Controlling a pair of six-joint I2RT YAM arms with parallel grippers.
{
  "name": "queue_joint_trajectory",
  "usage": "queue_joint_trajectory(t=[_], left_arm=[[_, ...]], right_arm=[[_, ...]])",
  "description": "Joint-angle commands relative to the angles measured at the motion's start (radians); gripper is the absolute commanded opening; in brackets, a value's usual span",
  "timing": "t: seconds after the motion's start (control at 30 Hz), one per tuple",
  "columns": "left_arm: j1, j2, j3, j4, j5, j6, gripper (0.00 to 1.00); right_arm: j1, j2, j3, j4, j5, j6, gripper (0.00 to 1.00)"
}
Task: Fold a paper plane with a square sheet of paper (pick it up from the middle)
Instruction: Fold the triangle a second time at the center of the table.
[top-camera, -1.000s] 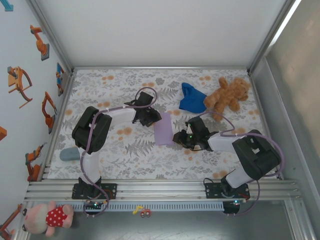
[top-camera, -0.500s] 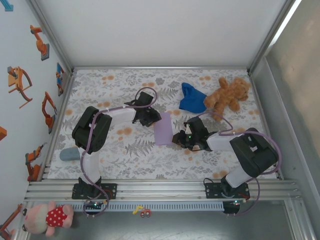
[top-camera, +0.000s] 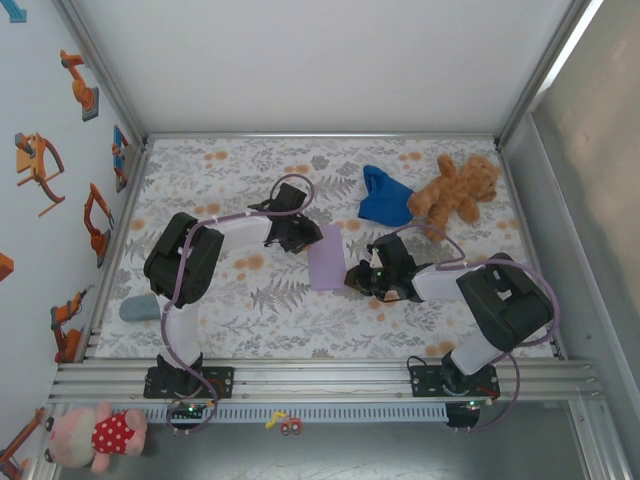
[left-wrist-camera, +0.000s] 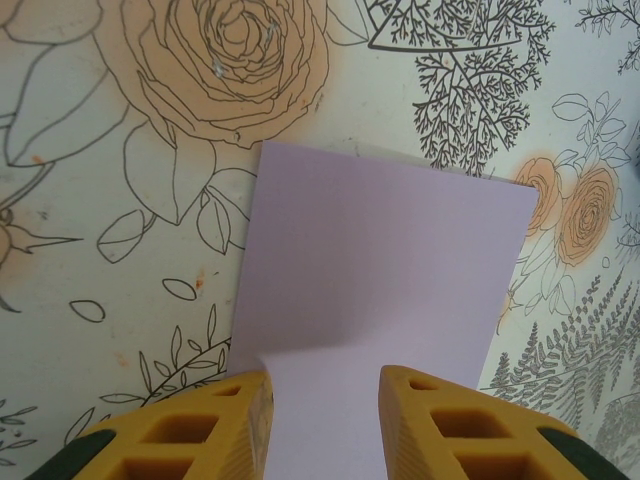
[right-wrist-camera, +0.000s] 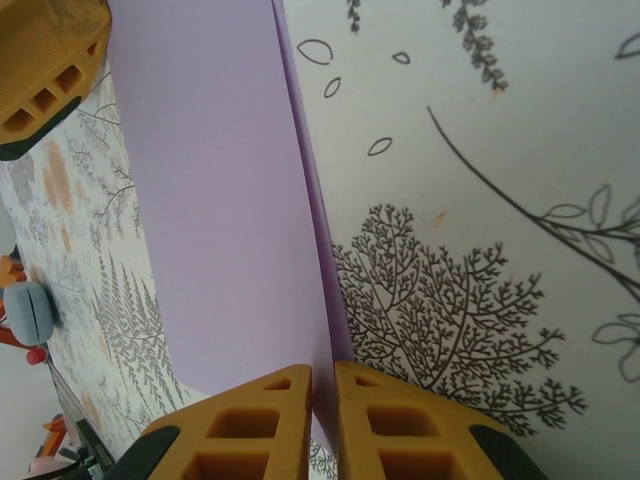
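Note:
The square sheet of paper (top-camera: 327, 257) lies folded in half as a lavender rectangle in the middle of the flowered table. My left gripper (top-camera: 305, 243) stands at its far left end. In the left wrist view that gripper (left-wrist-camera: 325, 400) has its jaws apart, straddling the paper (left-wrist-camera: 380, 270), which runs flat beneath them. My right gripper (top-camera: 352, 277) is at the paper's near right edge. In the right wrist view the right gripper (right-wrist-camera: 322, 390) has its jaws almost together on the doubled edge of the paper (right-wrist-camera: 215, 200). A left fingertip (right-wrist-camera: 45, 60) shows at the paper's far end.
A deep blue cloth (top-camera: 383, 195) and a brown teddy bear (top-camera: 455, 190) lie at the back right. A grey-blue object (top-camera: 140, 307) sits at the near left edge. Metal frame rails bound the table on all sides.
The right gripper has slid a little left onto the paper's edge and its jaws have closed on it. The left gripper has held still.

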Motion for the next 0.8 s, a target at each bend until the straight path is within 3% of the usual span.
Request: queue_joint_trajectory(t=[0.0, 0.2, 0.47, 0.77], left_arm=[[-0.005, 0.05, -0.018, -0.052, 0.017, 0.002, 0.35], [-0.006, 0.006, -0.012, -0.017, 0.037, 0.044, 0.35], [0.006, -0.016, -0.005, -0.017, 0.028, 0.105, 0.3], [0.004, 0.024, -0.032, -0.016, 0.045, 0.088, 0.24]], right_arm=[[0.007, 0.012, 0.032, 0.017, 0.014, 0.006, 0.12], [0.007, -0.016, 0.027, 0.001, 0.021, 0.001, 0.0], [0.007, -0.077, 0.017, -0.062, 0.008, -0.035, 0.0], [0.007, -0.064, 0.042, -0.013, -0.027, -0.034, 0.0]])
